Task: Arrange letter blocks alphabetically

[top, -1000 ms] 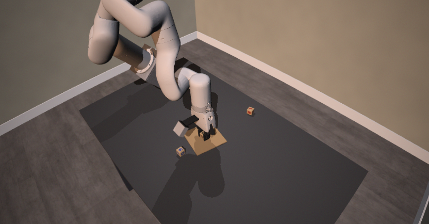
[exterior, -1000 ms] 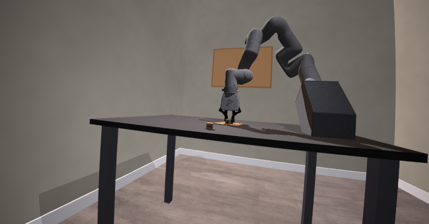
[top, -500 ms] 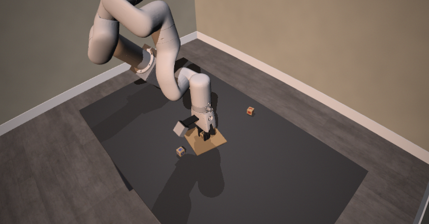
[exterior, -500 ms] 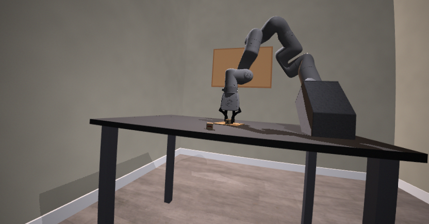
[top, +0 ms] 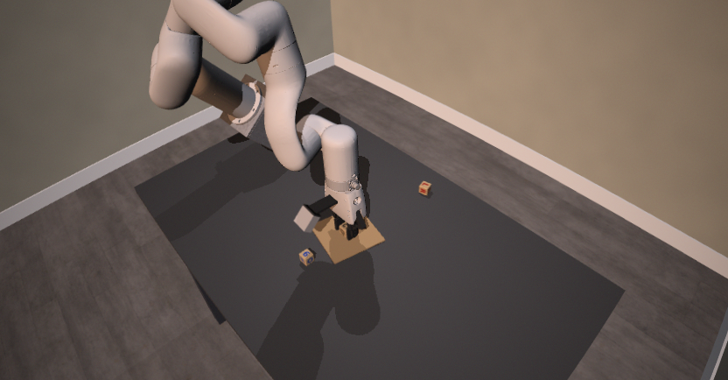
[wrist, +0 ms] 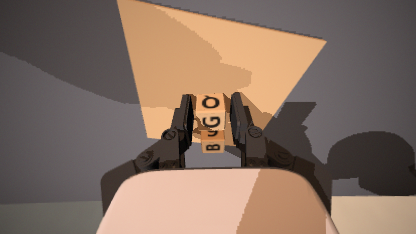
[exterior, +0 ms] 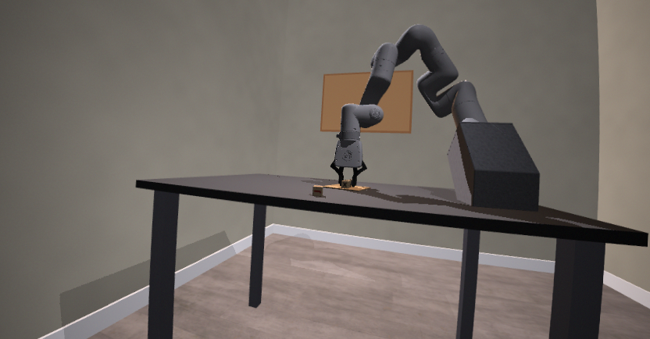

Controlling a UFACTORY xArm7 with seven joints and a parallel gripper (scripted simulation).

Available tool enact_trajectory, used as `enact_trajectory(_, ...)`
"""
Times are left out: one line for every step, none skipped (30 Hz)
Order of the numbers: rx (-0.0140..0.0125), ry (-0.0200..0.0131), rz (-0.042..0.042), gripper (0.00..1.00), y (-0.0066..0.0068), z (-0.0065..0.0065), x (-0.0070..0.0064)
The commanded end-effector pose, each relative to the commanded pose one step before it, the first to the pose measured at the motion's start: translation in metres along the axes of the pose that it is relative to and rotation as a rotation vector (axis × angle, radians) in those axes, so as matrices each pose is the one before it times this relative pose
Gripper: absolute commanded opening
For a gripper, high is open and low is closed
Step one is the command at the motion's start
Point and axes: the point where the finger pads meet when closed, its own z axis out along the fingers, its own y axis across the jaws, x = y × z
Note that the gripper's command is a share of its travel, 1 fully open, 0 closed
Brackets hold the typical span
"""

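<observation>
The tan mat [top: 370, 241] [exterior: 362, 187] [wrist: 200, 55] lies flat on the dark table [top: 483, 276] [exterior: 273, 191]. My gripper [top: 350, 231] [exterior: 348, 181] [wrist: 211, 105] stands upright on it, open, with its fingers close on either side of a block with G on top [wrist: 214, 121] that rests on the mat. A side face of the same block shows Q. A face with B [wrist: 213, 147] shows just below the G; I cannot tell if it is a side face or another block. A block with blue print [top: 305, 256] lies just off the mat's corner. A block with red print [top: 424, 188] [exterior: 318, 190] lies far off the mat.
The arm's dark base box [exterior: 495, 164] stands at the table's far end. An orange panel [exterior: 331, 100] hangs on the wall behind. The arm casts a wide shadow over the table in front of the mat.
</observation>
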Motion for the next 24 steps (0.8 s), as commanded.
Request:
enact_trajectory(0.00338, -0.00179, -0.00026, 0.42, -0.00144, -0.00121, -0.00086)
enact_trajectory(0.00000, 0.00000, 0.00000, 0.42, 0.00000, 0.00000, 0.00000)
enact_trajectory(0.00000, 0.00000, 0.00000, 0.42, 0.00000, 0.00000, 0.00000)
enact_trajectory(0.00000, 0.00000, 0.00000, 0.42, 0.00000, 0.00000, 0.00000)
enact_trajectory(0.00000, 0.00000, 0.00000, 0.42, 0.00000, 0.00000, 0.00000)
enact_trajectory(0.00000, 0.00000, 0.00000, 0.42, 0.00000, -0.00003, 0.00000)
enact_trajectory(0.00000, 0.00000, 0.00000, 0.42, 0.00000, -0.00020, 0.00000)
enact_trajectory(0.00000, 0.00000, 0.00000, 0.42, 0.00000, -0.00051, 0.00000)
enact_trajectory(0.00000, 0.00000, 0.00001, 0.42, 0.00000, -0.00093, 0.00000)
enact_trajectory(0.00000, 0.00000, 0.00000, 0.42, 0.00000, -0.00142, 0.00000)
enact_trajectory(0.00000, 0.00000, -0.00001, 0.42, 0.00001, -0.00195, 0.00000)
enact_trajectory(0.00000, 0.00000, 0.00001, 0.42, -0.00001, -0.00252, 0.00000)
enact_trajectory(0.00000, 0.00000, -0.00001, 0.42, 0.00001, -0.00308, 0.00000)
enact_trajectory(0.00000, 0.00000, 0.00000, 0.42, 0.00000, -0.00363, 0.00000)
enact_trajectory(0.00000, 0.00000, 0.00000, 0.42, 0.00000, -0.00414, 0.00000)
enact_trajectory(0.00000, 0.00000, 0.00000, 0.42, 0.00000, -0.00461, 0.00000)
enact_trajectory(0.00000, 0.00000, 0.00000, 0.42, 0.00000, -0.00500, 0.00000)
enact_trajectory(0.00000, 0.00000, 0.00000, 0.42, 0.00000, -0.00533, 0.00000)
enact_trajectory(0.00000, 0.00000, 0.00000, 0.42, 0.00000, -0.00557, 0.00000)
enact_trajectory(0.00000, 0.00000, 0.00000, 0.42, 0.00000, 0.00000, 0.00000)
enact_trajectory(0.00000, 0.00000, 0.00000, 0.42, 0.00000, 0.00000, 0.00000)
enact_trajectory(0.00000, 0.00000, -0.00001, 0.42, 0.00000, -0.00571, 0.00000)
enact_trajectory(0.00000, 0.00000, 0.00000, 0.42, 0.00000, -0.00576, 0.00000)
enact_trajectory(0.00000, 0.00000, 0.00000, 0.42, 0.00000, -0.00564, 0.00000)
